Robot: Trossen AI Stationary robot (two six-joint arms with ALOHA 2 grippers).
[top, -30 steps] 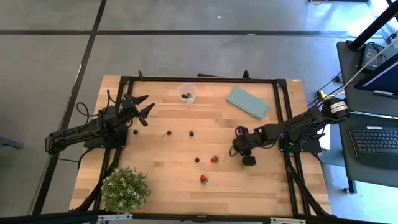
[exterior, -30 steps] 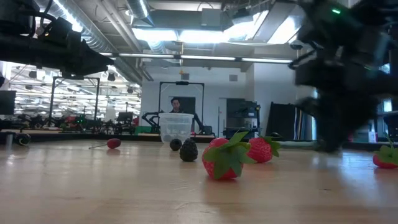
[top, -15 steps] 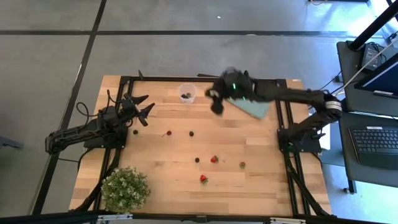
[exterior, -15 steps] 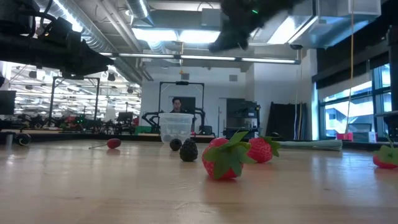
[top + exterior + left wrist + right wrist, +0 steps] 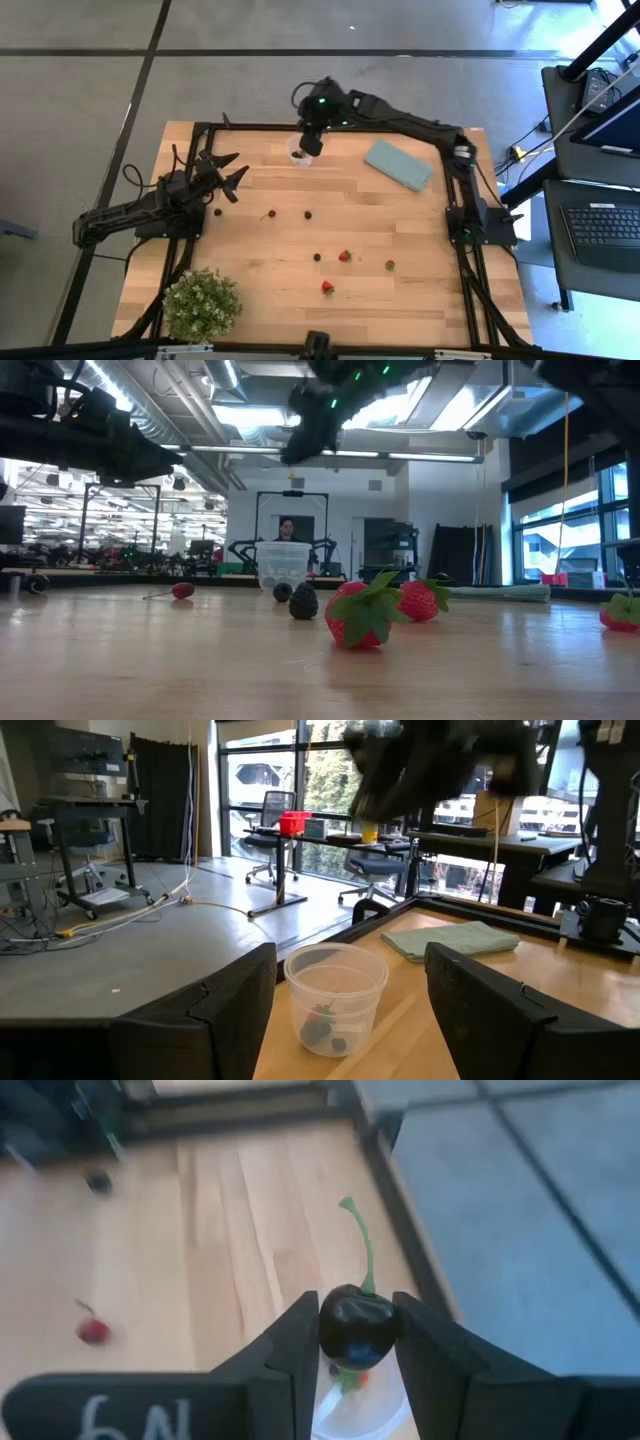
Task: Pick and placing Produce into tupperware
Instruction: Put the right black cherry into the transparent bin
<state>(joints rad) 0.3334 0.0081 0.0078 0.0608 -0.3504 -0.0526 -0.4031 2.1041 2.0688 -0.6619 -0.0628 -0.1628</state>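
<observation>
A dark cherry (image 5: 357, 1327) with a green stem is clamped between the fingers of the right tool (image 5: 357, 1342), directly above the clear tupperware cup (image 5: 301, 150). The cup stands near the far edge of the worktop (image 5: 300, 300) and already holds a few pieces of produce (image 5: 323, 1030). Beside the cup lies a flat teal piece (image 5: 398, 164). Nearer the camera than the cup, strawberries (image 5: 362, 612), a blackberry (image 5: 303, 602) and a red cherry (image 5: 182, 590) lie scattered on the wood. The left tool (image 5: 226, 172) waits off to the cup's side above the worktop, its fingers (image 5: 205, 1020) spread apart and holding nothing. A potted plant (image 5: 201, 303) sits at the front left corner.
</observation>
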